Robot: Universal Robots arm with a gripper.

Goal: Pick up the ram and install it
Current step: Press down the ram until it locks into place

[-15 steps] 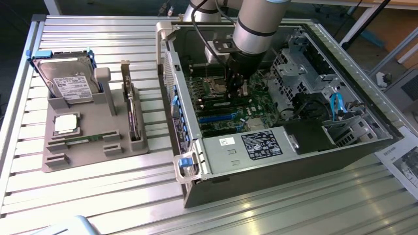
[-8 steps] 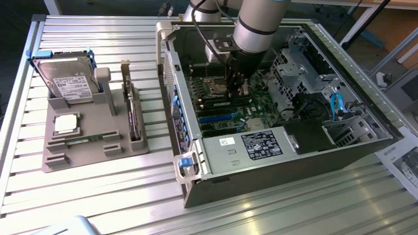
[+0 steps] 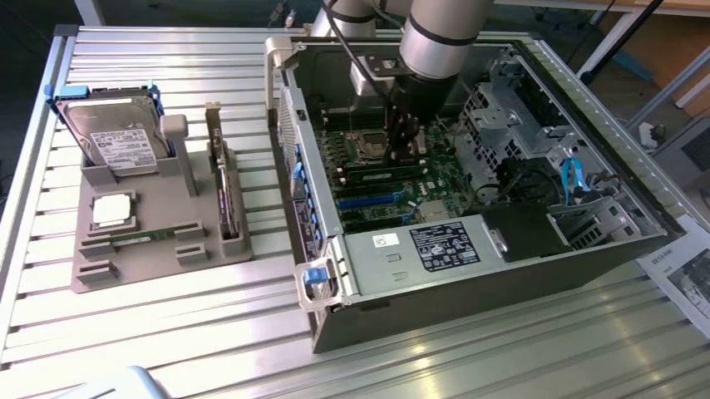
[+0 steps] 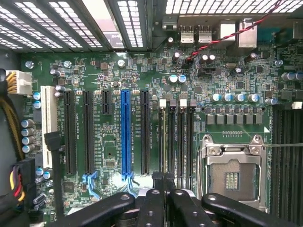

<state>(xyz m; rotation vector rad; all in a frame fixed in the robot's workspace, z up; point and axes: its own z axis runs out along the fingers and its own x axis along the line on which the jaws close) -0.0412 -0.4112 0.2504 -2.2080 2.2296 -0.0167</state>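
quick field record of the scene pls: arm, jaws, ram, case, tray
arm: reaching down into the open computer case, gripper low over the motherboard
jaws: shut, over the memory slots beside the empty processor socket
ram: one stick lying on the grey tray; whether the jaws hold another cannot be told
tray contents: hard drive upright, silver processor chip, dark card on edge
tray position: at the exterior view's left of the case
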